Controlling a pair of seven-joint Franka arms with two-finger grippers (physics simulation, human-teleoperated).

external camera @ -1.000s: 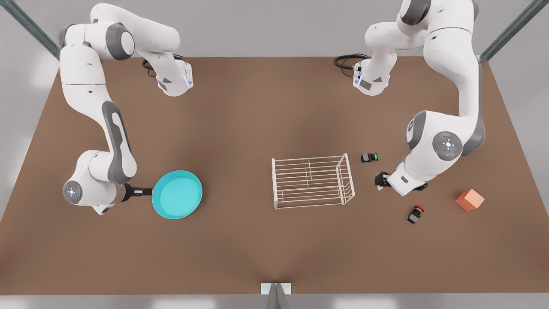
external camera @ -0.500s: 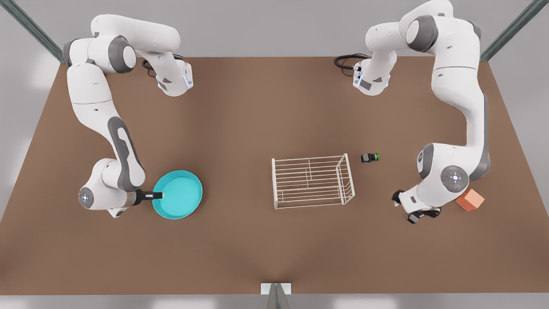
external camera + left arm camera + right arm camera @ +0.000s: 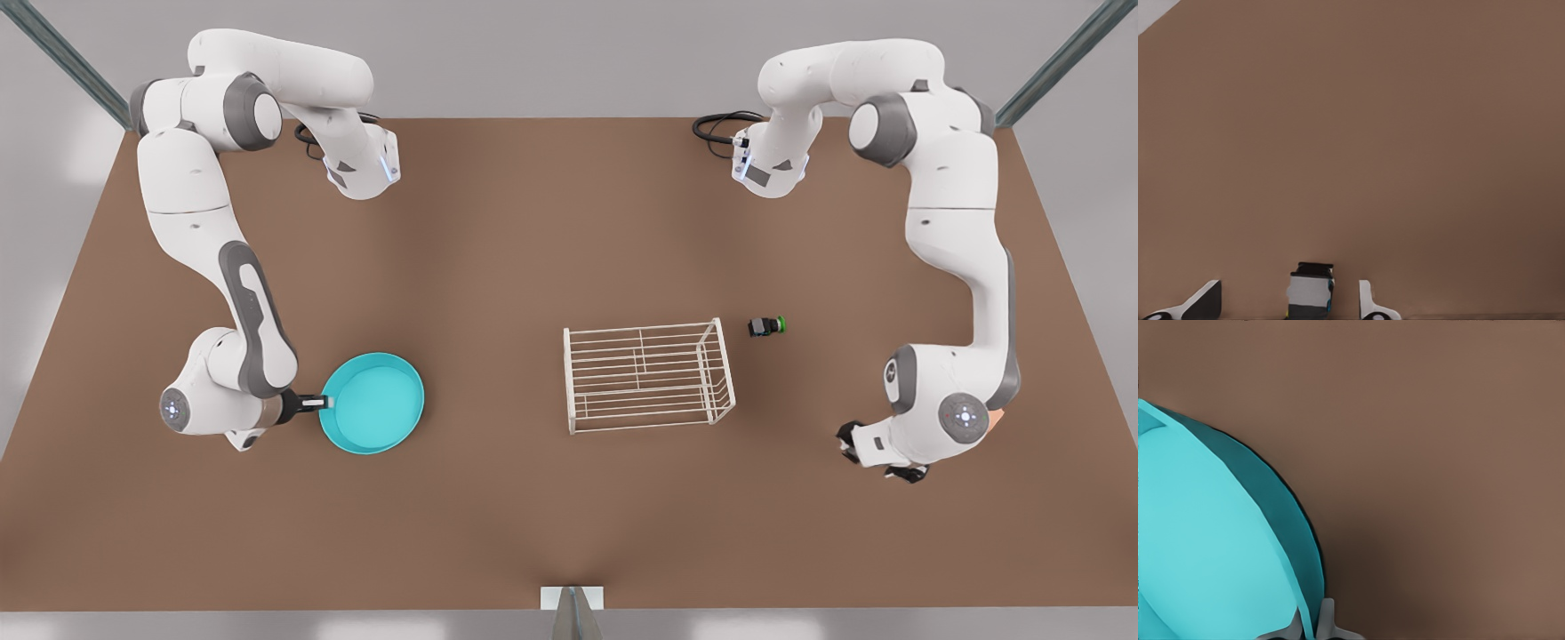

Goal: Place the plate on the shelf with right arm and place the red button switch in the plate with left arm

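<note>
You see the right gripper (image 3: 322, 402) at the front view's left, clenched on the near rim of the plate (image 3: 373, 415); the right wrist view shows its fingertips (image 3: 1327, 621) pinching that turquoise rim (image 3: 1295, 540); the plate lies well apart from the shelf (image 3: 647, 375), with bare table (image 3: 498, 267) between them and nothing standing in that gap. You see the left gripper (image 3: 876, 453) at the front view's right, low over the table; in the left wrist view its fingers (image 3: 1368, 303) stand apart with the red button switch (image 3: 1310, 292) between them, touching neither; the switch is cut off by the picture's edge and its red cap cannot be made out. In the front view the left arm's wrist covers that switch; a sliver of orange-pink cube (image 3: 997, 418) shows behind the same wrist. The green-capped switch (image 3: 766, 325) lies just beside the shelf's raised end, untouched.
</note>
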